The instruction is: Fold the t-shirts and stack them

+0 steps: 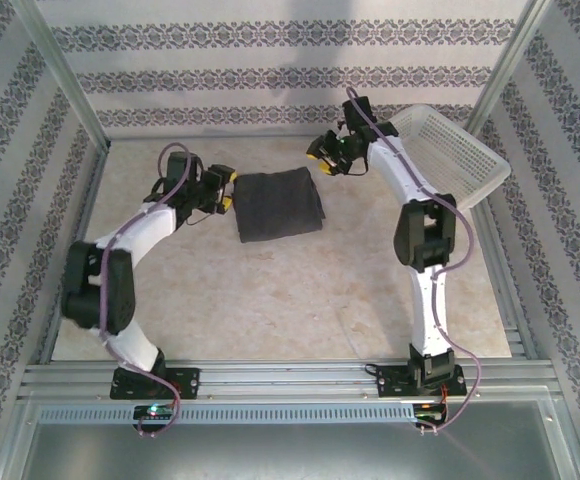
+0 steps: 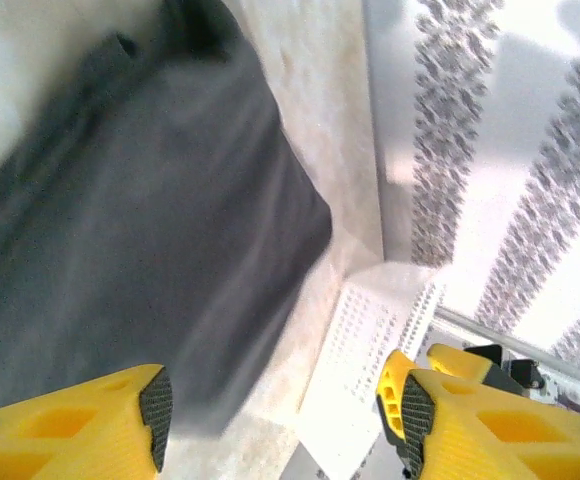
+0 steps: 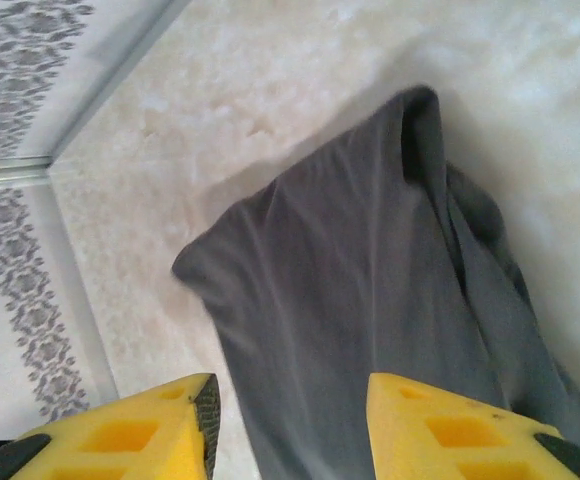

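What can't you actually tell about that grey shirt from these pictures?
- Top view: how many layers the t-shirt has; its top fold covers them.
- Left wrist view: its weave is blurred, and its left side is cut off by the frame edge.
- Right wrist view: its near end is behind the yellow fingers and cut off by the bottom edge.

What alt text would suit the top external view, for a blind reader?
A folded dark grey t-shirt lies on a beige table between two white robot arms. The left pincer and right pincer, both open and empty, flank its far end. A tilted white mesh basket sits far right.
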